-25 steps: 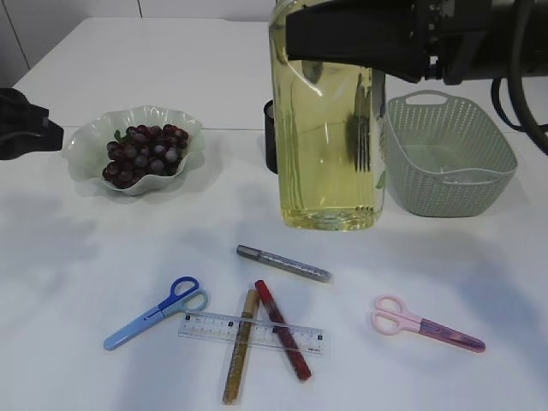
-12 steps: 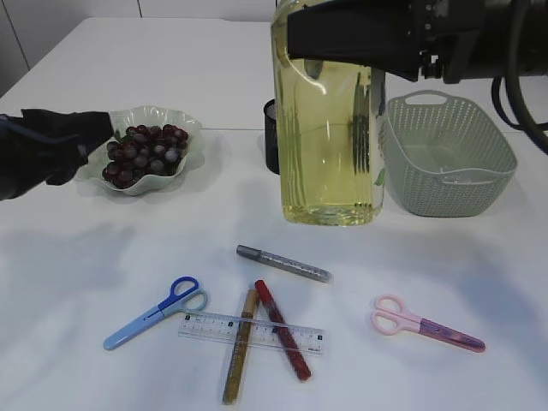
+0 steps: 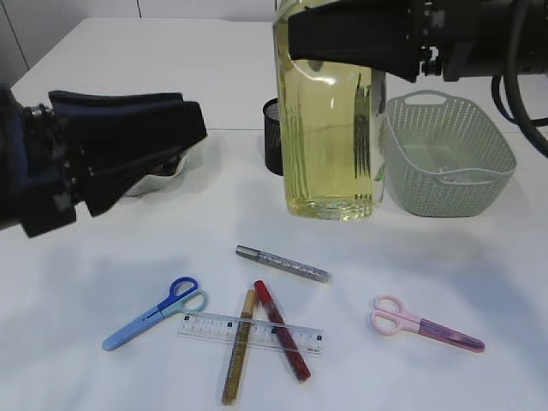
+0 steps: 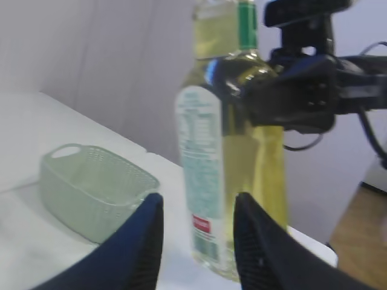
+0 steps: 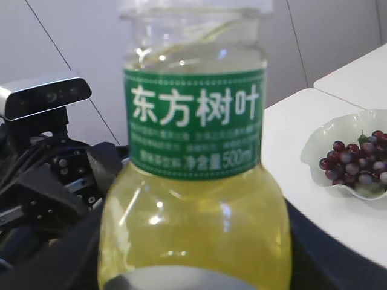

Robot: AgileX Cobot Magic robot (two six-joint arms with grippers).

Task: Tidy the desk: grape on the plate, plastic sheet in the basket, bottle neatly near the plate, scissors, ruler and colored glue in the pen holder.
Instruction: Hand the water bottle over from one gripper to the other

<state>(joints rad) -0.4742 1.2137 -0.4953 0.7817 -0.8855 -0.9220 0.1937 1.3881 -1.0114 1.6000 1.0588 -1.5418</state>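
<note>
At the back of the white table (image 3: 479, 274) the sage-green woven plastic basket (image 3: 449, 158) sits empty, and just left of it the black mesh pen holder (image 3: 273, 137) peeks out from behind the tall clear bottle of yellow liquid (image 3: 330, 128), its contents hidden. The pale green ruffled plate (image 5: 347, 151) holds a bunch of dark purple grapes (image 5: 357, 164). Right gripper (image 3: 355, 38) is clamped round the bottle's upper part, bottle upright between plate and basket. Left gripper (image 3: 128, 141) hangs in front of the plate, fingers (image 4: 142, 241) parted with nothing between them, bottle straight ahead but apart. Up front lie the blue scissors (image 3: 154, 312), pink scissors (image 3: 424, 325), the clear ruler (image 3: 250, 332) and silver (image 3: 282, 263), gold (image 3: 238, 355) and red glue sticks (image 3: 281, 330), gold and red crossing the ruler.
</note>
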